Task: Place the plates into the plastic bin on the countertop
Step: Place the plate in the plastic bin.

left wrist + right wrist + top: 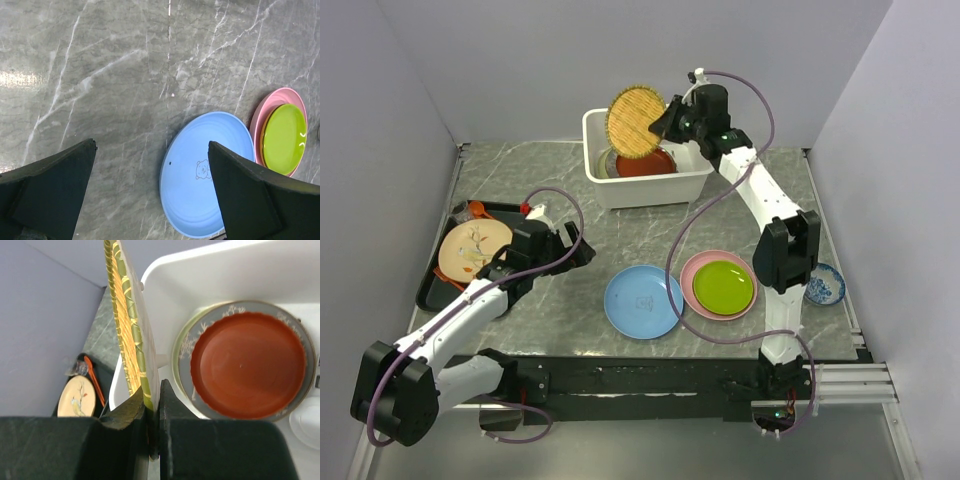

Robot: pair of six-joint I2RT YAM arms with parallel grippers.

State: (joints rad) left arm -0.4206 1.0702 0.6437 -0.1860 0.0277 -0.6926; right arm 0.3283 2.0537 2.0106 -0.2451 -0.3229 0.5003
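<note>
The right gripper (669, 120) is pinched narrow on the rim of the yellow woven disc (637, 122); in the right wrist view its fingers (135, 410) press either face of the disc's edge (127, 330). The disc stands nearly on edge in the air above the plastic bin (650, 188), over the bin's far side. The bin sits at 12 o'clock on the countertop (620, 235). On the bin's floor lies the red plate (647, 162), stacked on the grey plate (220, 312), whose pale-figured rim shows all round it. The left gripper (582, 245) is spread wide and holds nothing. It hangs over bare countertop at about 9 o'clock, its fingers pointing toward 3 o'clock. Seen from its own wrist, the blue plate (200, 175) lies flat just past its right finger (245, 195). From above, the blue plate (643, 301) rests at 6 o'clock. Beside it toward 3 o'clock lies the pink plate (692, 270), with the lime green plate (723, 286) nested on top. A small blue-and-white bowl (825, 285) sits at 4 o'clock by the right arm. At 9 o'clock a black tray (430, 285) carries a peach patterned plate (473, 250).
</note>
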